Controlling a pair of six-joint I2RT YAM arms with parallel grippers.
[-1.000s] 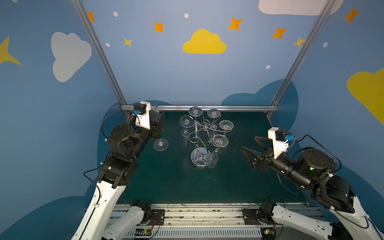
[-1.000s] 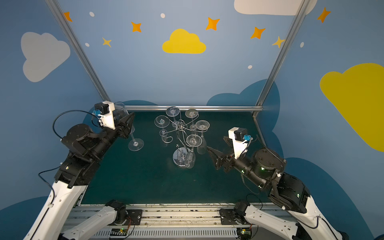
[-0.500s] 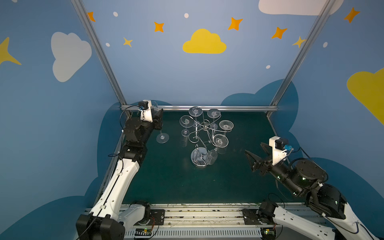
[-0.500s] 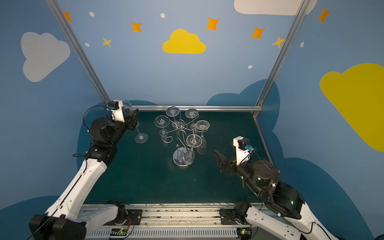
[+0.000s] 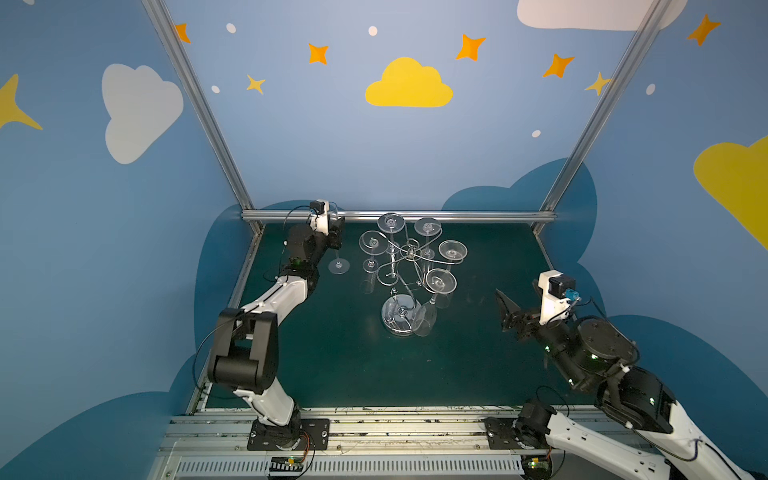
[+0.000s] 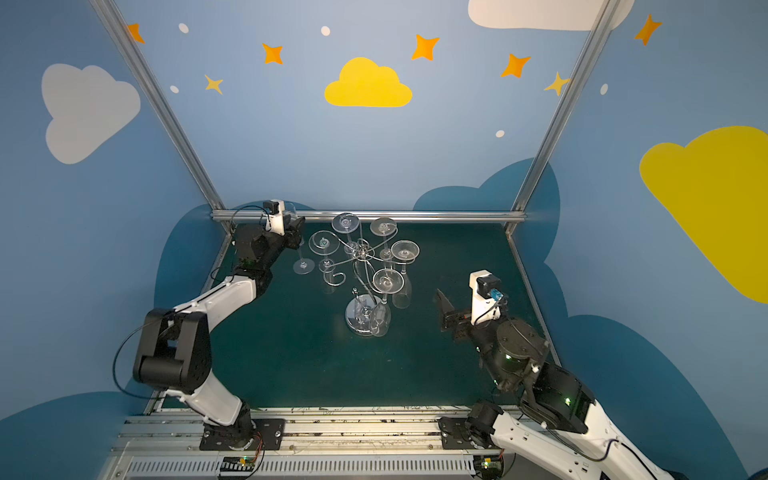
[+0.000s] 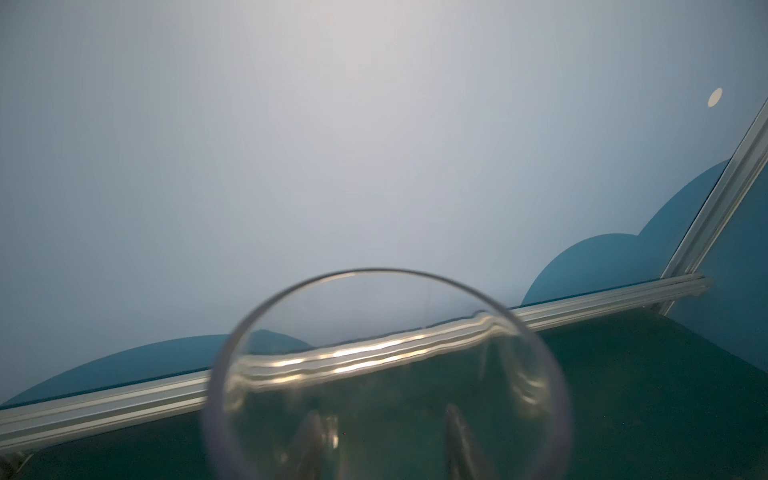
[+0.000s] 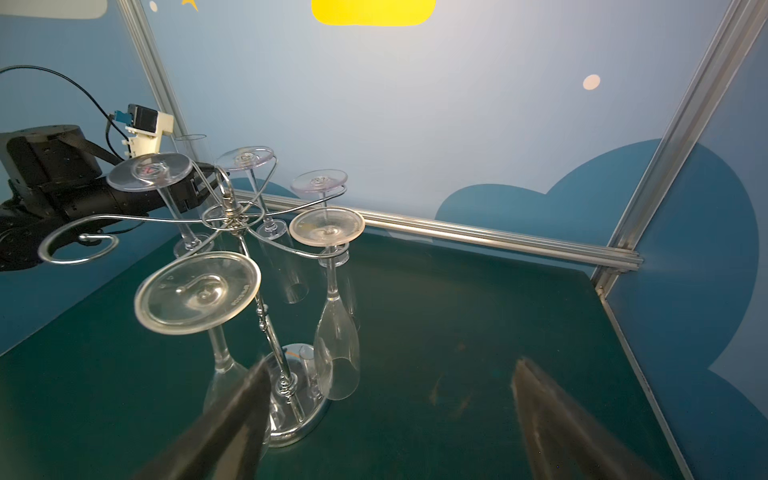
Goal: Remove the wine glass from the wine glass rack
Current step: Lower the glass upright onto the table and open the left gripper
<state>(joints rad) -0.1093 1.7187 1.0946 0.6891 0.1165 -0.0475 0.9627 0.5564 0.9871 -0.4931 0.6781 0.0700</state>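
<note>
- Right end effector: on the near side, right of the wine glass rack and well apart from it. Its jaws stand wide with nothing between them. Judgement: it is best held clear of the rack during this step.
- Wine glass rack: upright on the green surface. Five glasses hang foot-up from its scroll arms. One bare arm points to the rack's left.
- Left end effector: left of the rack, toward its far side. Its jaws are partly closed low on the wine glass; whether at the stem or the bowl base cannot be told.
- Step in hand, as judged: setting the glass down. Recommend a vertical descent, clear of the bare arm and the hung glasses, with release only once the foot sits flat. Contact between foot and surface cannot be confirmed.
- Wine glass: a clear, slender flute with its rim up, a thin stem and a round flat foot. It is off the rack and upright.
</note>
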